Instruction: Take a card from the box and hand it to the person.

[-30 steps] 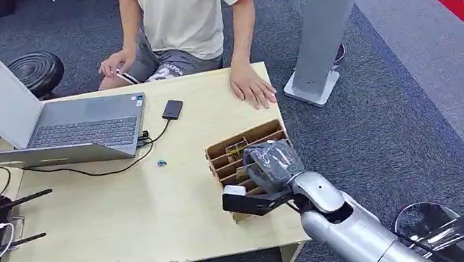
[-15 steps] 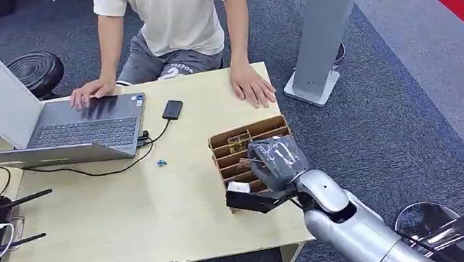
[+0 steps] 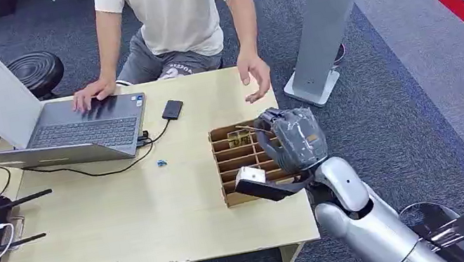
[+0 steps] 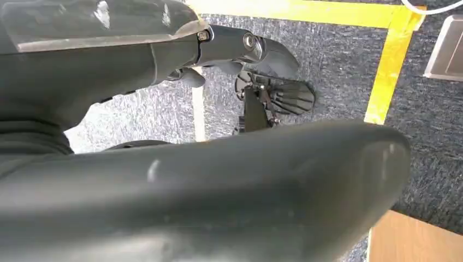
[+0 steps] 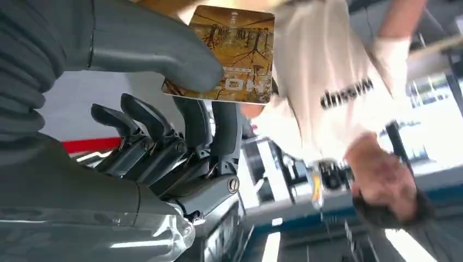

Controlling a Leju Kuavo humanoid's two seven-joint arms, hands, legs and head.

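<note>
Above the cardboard box (image 3: 243, 163) on the bench (image 3: 123, 220), the right hand (image 3: 289, 137) pinches a gold card (image 5: 226, 54) between thumb and fingers; its print is unreadable. Beyond, the person's hand (image 3: 255, 75) hovers; a laptop (image 3: 76, 131) sits well apart.

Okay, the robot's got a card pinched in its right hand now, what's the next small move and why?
Probably carry the card a little farther toward the person's raised hand. The right hand pinches it above the box, and the person's hand has lifted off the table, apparently ready to receive, with a gap between them.
</note>
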